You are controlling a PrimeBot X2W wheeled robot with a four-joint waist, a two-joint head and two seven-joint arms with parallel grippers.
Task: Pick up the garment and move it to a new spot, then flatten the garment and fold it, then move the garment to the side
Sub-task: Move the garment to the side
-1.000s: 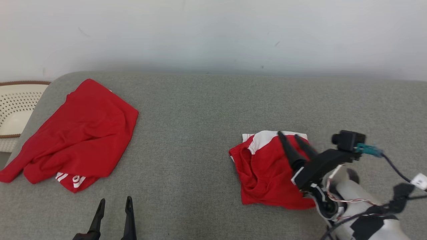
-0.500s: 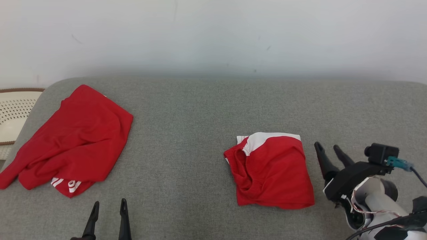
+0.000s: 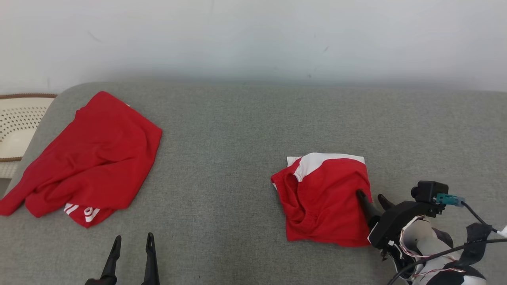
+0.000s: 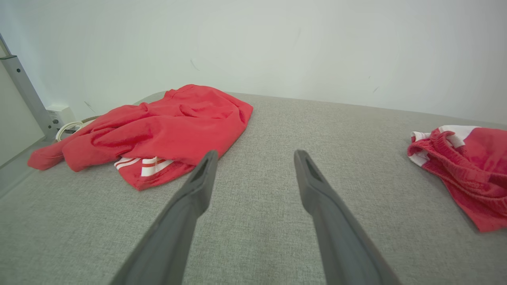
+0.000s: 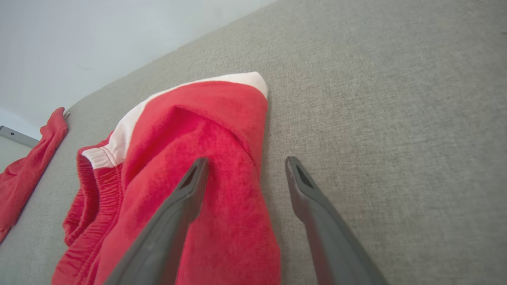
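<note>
Hovering at the right-hand edge of the folded red shorts, the robot's R gripper stands spread and empty: one finger over the cloth, the other over bare grey cushion just beside the shorts. The L gripper, fingers likewise apart and holding nothing, sits well to the left of the shorts, w/ a loose red garment farther left again. Fold looks done; the step in hand appears to be shifting the shorts aside. Next move prob. calls for dipping lower, catching all layers at that edge, then closing w/o spoiling the fold.
</note>
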